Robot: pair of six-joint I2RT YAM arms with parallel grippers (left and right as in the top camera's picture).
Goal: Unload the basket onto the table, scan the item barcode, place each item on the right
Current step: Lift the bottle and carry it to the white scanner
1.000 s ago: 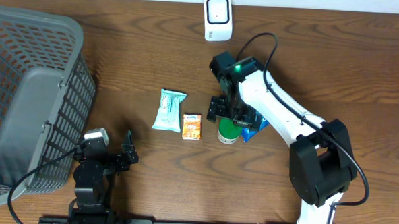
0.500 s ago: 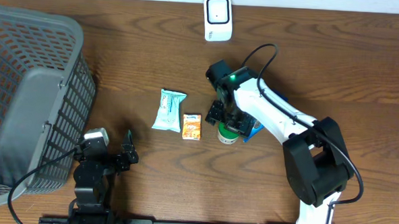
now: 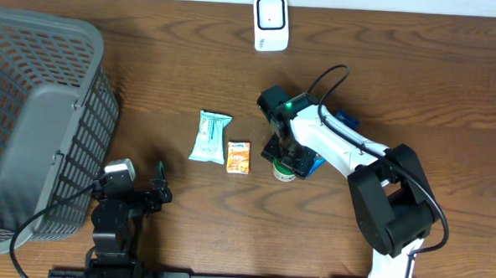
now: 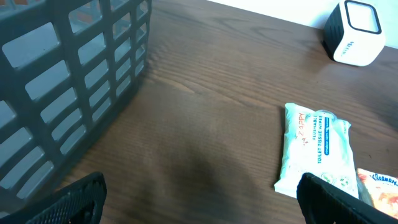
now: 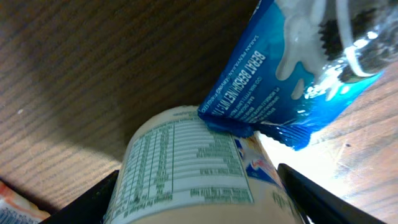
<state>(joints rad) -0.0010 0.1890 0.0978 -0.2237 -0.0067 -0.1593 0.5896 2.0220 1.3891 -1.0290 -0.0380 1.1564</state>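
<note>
A cream tub with a green lid point(image 3: 285, 167) stands on the table, a blue snack packet point(image 3: 316, 163) leaning on it. In the right wrist view the tub point(image 5: 186, 162) shows its shiny lid, and the blue packet point(image 5: 280, 81) overlaps its top. My right gripper point(image 3: 283, 153) is down over the tub; its two fingers point(image 5: 199, 199) flank the tub closely, and I cannot tell whether they press on it. The white scanner point(image 3: 271, 23) stands at the far edge. My left gripper point(image 3: 155, 189) rests near the front, open and holding nothing point(image 4: 199, 199).
A pack of wipes point(image 3: 209, 136) and a small orange packet point(image 3: 240, 156) lie left of the tub. A grey basket point(image 3: 39, 121) fills the left side. The left wrist view shows the basket wall point(image 4: 62, 81), the wipes point(image 4: 314, 146) and the scanner point(image 4: 354, 31).
My right gripper has shifted toward the tub and settled around it, its jaws narrowing. The left arm has not moved.
</note>
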